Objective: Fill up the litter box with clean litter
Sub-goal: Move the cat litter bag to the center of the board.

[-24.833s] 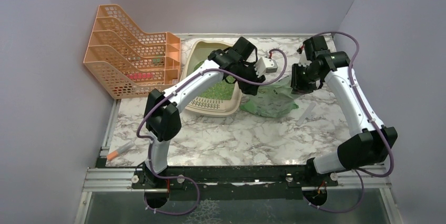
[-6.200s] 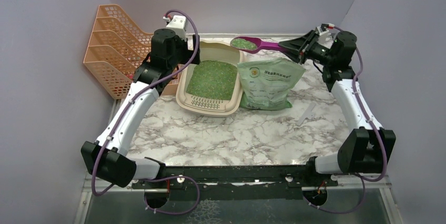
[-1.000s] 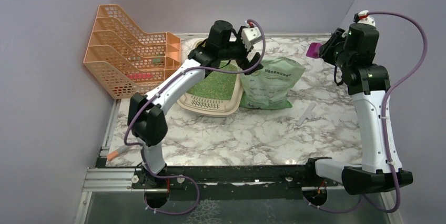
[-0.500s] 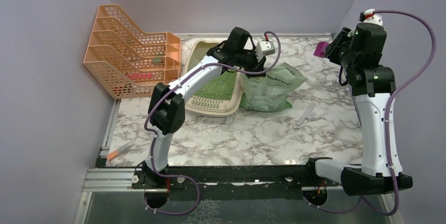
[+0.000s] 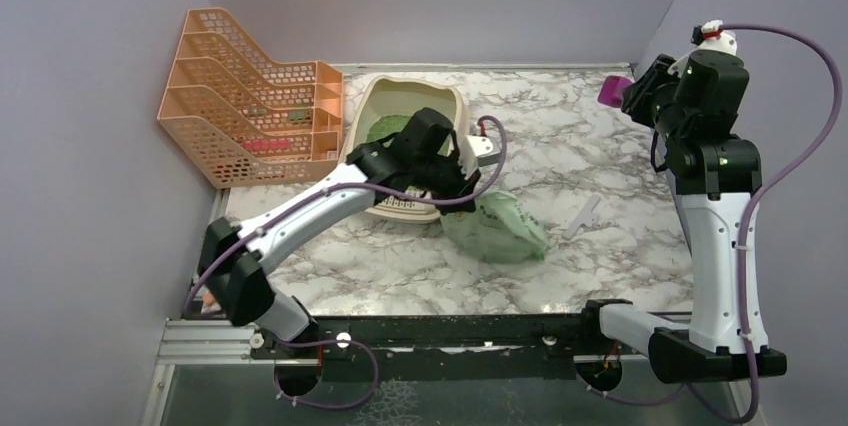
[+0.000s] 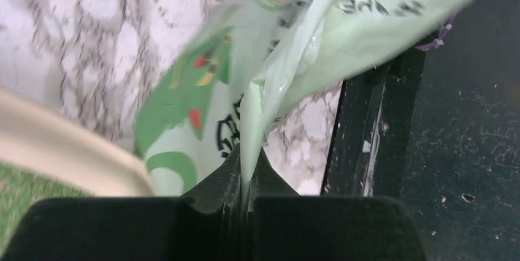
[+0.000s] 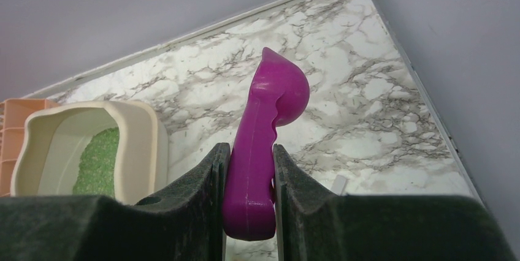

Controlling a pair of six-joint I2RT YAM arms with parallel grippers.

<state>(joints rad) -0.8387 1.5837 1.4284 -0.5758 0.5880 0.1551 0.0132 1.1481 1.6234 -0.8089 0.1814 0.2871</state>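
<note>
The beige litter box [image 5: 452, 111] stands at the back centre with clean litter [image 5: 383, 128] as green granules in it; my left arm crosses its front half. My left gripper [image 5: 462, 186] is shut on a fold of the pale green printed bag [image 5: 500, 231], which hangs crumpled to the box's front right. The left wrist view shows the bag film [image 6: 276, 59] pinched between the jaws, beside the box rim [image 6: 67, 157]. My right gripper [image 7: 248, 169] is raised at the back right, shut on the handle of the magenta scoop [image 7: 270, 108]; the scoop [image 5: 612, 91] looks empty.
An orange mesh file rack [image 5: 250, 96] stands at the back left beside the box. A small white strip [image 5: 585, 214] lies on the marble at the right. A black rail [image 5: 450, 331] runs along the near edge. Grey walls close in on three sides.
My left gripper closed on the bag's top and dragged it from beside the box toward the front, and the bag crumpled. The right arm rose well up with the scoop.
</note>
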